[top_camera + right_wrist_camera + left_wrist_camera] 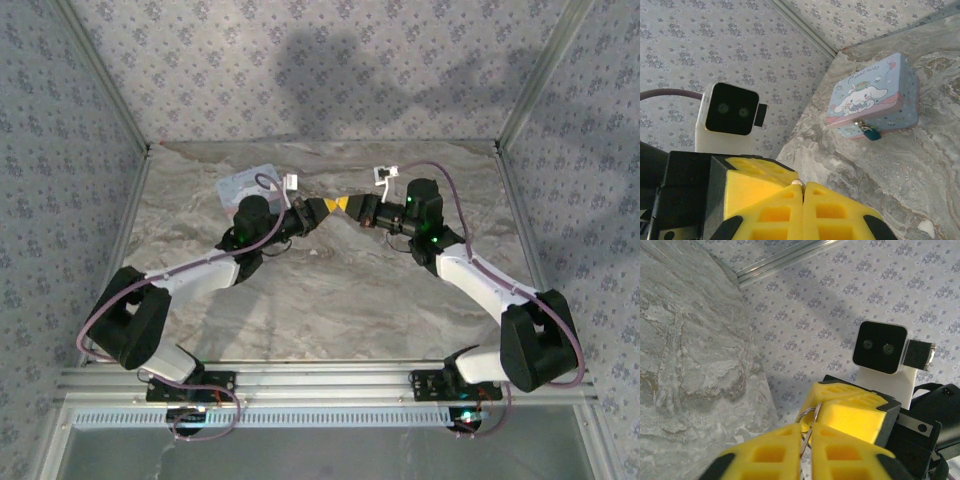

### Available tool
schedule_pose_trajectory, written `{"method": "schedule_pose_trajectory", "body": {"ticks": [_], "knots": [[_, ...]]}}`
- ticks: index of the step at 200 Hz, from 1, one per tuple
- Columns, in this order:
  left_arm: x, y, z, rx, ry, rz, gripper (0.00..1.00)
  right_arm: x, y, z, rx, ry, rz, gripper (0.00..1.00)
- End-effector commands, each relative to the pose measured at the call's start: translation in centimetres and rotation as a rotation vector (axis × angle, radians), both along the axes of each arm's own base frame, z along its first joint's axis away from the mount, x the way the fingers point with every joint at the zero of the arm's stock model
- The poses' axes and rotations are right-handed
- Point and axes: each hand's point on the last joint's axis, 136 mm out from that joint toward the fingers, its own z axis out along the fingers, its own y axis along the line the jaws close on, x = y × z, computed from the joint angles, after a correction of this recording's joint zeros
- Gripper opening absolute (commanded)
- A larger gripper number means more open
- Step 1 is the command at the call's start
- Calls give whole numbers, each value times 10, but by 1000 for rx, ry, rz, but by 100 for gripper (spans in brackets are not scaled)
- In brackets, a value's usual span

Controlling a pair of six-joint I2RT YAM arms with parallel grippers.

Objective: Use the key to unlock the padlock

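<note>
In the top view, the left gripper (318, 212) and right gripper (343, 204) are being held tip to tip at upper centre, with the tin (245, 183) half hidden behind the left arm. In the left wrist view, the left jaws are being pressed together on a thin ring (810, 415). The right wrist view is showing the right jaws pressed together, a metal tip (797, 183) at their seam, and the padlock (871, 134) hanging at the tin's front, right of centre.

Yellow pads (840, 452) hide most of a wire ring (810, 415); the padlock (871, 134) looks tiny and indistinct.
</note>
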Motion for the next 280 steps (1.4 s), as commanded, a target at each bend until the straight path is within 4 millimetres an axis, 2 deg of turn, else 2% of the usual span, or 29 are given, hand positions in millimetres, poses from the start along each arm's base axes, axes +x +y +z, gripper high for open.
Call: {"method": "schedule_pose_trajectory", "body": {"ticks": [1,31,47,61,83,97,113,139,165,245,280], "knots": [[-1,0,20,-4,-66,-2,0,-4,-2,-1,-8,-16,15,0],[-3,7,23,54,-107,-15,0,-15,-12,-6,-57,-83,79,8],[-9,5,29,105,-150,-83,0,-23,-20,-10,-103,-131,126,17],[-20,1,32,180,-202,-179,0,-30,-30,-11,-129,-189,164,23],[-42,3,26,364,-258,-332,0,-44,-42,-10,-162,-279,238,32],[-55,8,21,462,-288,-417,0,-55,-43,-7,-179,-340,297,40],[-66,17,16,566,-306,-500,0,-70,-39,3,-164,-395,384,44],[-84,28,12,672,-324,-629,0,-87,-33,17,-125,-430,506,45],[-94,31,12,737,-362,-699,0,-98,-25,21,-104,-433,583,45],[-98,21,8,791,-402,-772,0,-100,12,4,-124,-411,667,44],[-98,19,9,790,-411,-770,0,-99,20,-4,-130,-388,684,41]]}}
